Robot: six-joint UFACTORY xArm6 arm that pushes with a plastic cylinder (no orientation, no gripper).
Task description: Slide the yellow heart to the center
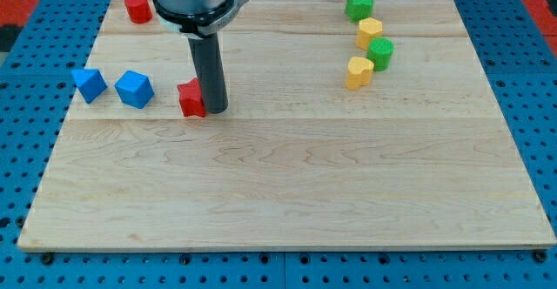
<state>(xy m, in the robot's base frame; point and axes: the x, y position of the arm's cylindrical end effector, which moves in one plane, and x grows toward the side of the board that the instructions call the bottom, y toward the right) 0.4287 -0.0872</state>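
The yellow heart [359, 71], a small glossy block, lies on the pale wooden board [287, 184] well to the view's right of the tip [215, 110]; the rod has no jaws and holds nothing, its tip set down against the right side of a red block [191, 98]. Touching the heart's upper right is a green block [380, 53], with a yellow block [369, 33] and a green star [359, 5] above. Far to the heart's left lie two blue blocks [134, 89] [89, 84] and a red cylinder [137, 8].

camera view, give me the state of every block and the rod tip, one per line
yellow heart: right cluster, untouched
yellow block: between the greens
green star: topmost in cluster
green block: right of the heart
red block: touching my tip
red cylinder: top left
blue blocks: left edge, apart
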